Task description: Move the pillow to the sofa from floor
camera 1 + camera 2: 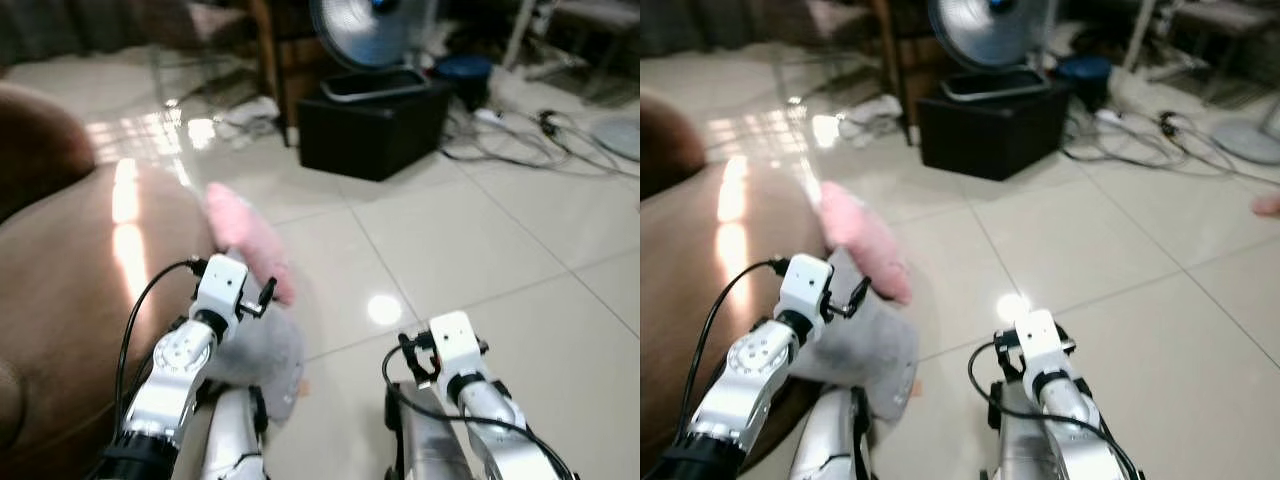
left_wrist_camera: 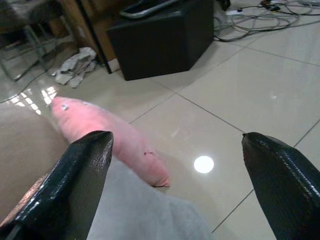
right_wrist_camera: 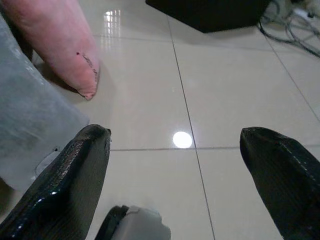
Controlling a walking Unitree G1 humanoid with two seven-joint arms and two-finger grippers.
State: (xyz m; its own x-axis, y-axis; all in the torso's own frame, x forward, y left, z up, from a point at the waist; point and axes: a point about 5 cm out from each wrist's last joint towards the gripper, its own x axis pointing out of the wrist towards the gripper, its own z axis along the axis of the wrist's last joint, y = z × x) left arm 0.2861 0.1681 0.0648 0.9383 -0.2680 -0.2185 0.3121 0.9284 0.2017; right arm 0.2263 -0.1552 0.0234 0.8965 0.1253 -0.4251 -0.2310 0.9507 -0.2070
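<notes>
While the robot looks down at a glossy tiled floor, a pink pillow lies on the tiles against the edge of a brown sofa. Just beside the pink pillow, on the robot's side, a grey pillow rests on the floor, also touching the sofa. The left gripper hangs just above the grey pillow, its two black fingers spread wide apart and holding nothing, with the pink pillow lying beyond them. The right gripper hovers over bare tile away from the sofa, beside both pillows, its fingers likewise spread and empty. Farther from the sofa, across the tiles, a black box carries a dark tray, a fan stands behind it, and cables lie tangled on the floor past the box
</notes>
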